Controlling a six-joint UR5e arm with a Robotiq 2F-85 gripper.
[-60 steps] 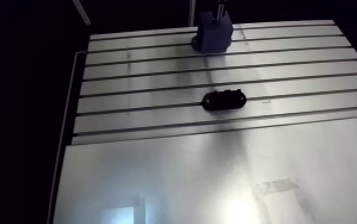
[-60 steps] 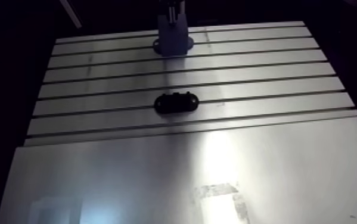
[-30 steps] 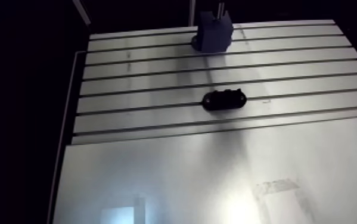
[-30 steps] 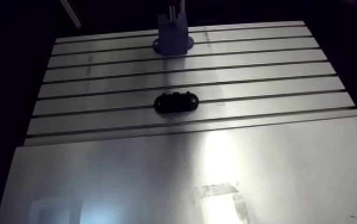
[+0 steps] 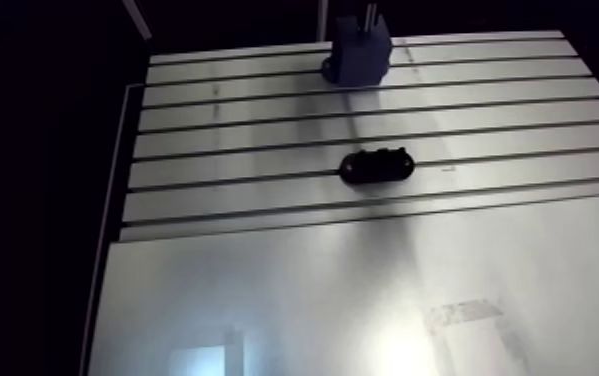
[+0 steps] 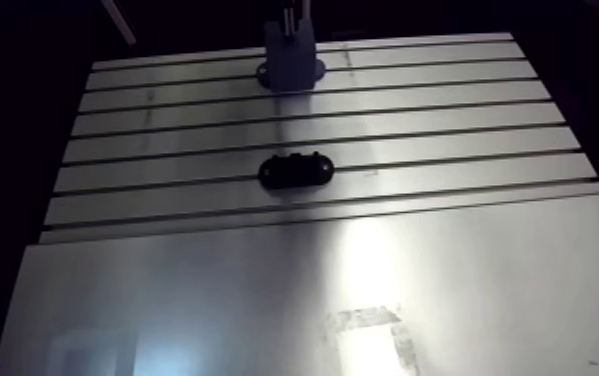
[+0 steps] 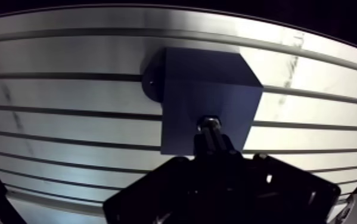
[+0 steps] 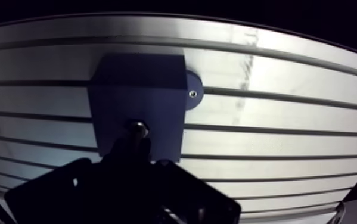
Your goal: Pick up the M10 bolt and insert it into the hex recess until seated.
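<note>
Pincer (image 7: 212,138) clenched the M10 bolt (image 7: 209,123) right above the blue block (image 7: 186,89); a black oval part (image 5: 373,167) lay well apart from that block.

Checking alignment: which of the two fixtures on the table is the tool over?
The blue block: the tool, shut on the bolt, hangs over it. The black oval piece lies well apart from both.
</note>
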